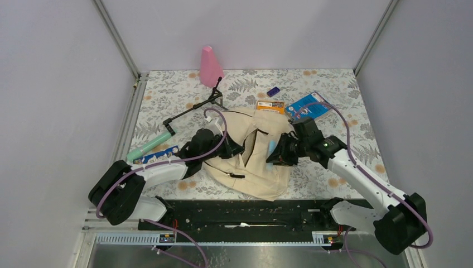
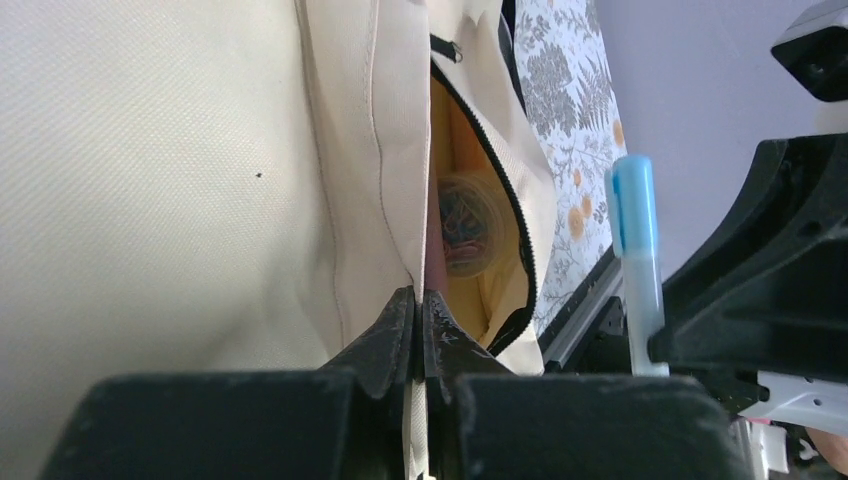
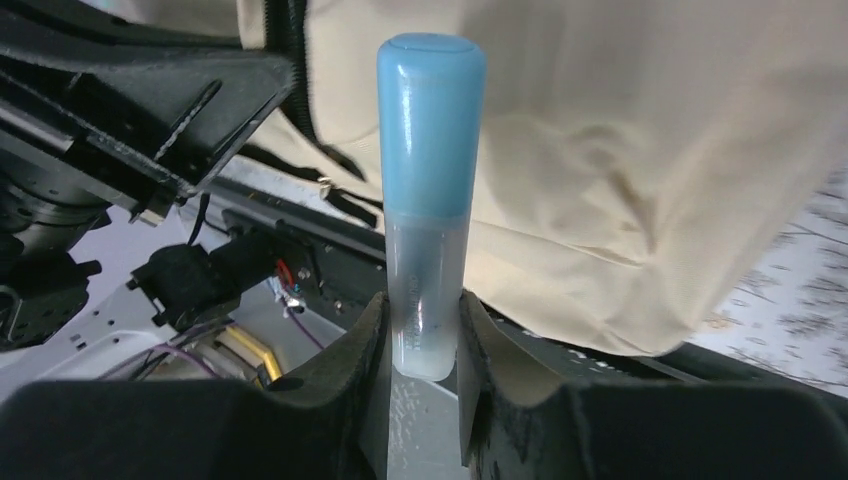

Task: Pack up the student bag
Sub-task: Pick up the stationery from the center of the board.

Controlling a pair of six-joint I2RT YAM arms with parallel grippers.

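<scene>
The student bag (image 1: 254, 167), cream fabric with black zipper trim, lies in the middle of the table. My left gripper (image 1: 236, 149) is shut on the fabric edge (image 2: 395, 200) of its open pocket. A clear tub of coloured clips (image 2: 468, 222) sits inside the yellow-lined pocket. My right gripper (image 3: 422, 330) is shut on the clear end of a translucent marker with a light blue cap (image 3: 428, 180). It holds the marker roughly level just right of the pocket opening, cap toward the back of the table. The left wrist view shows the marker (image 2: 637, 250) beside the zipper.
A pink bottle (image 1: 210, 66) and a black folding tool (image 1: 195, 106) stand at the back left. A green tube (image 1: 148, 146) and a blue-white pack (image 1: 162, 153) lie by my left arm. Behind the bag are an orange box (image 1: 270, 105), a blue packet (image 1: 308, 106) and a small purple item (image 1: 273, 91).
</scene>
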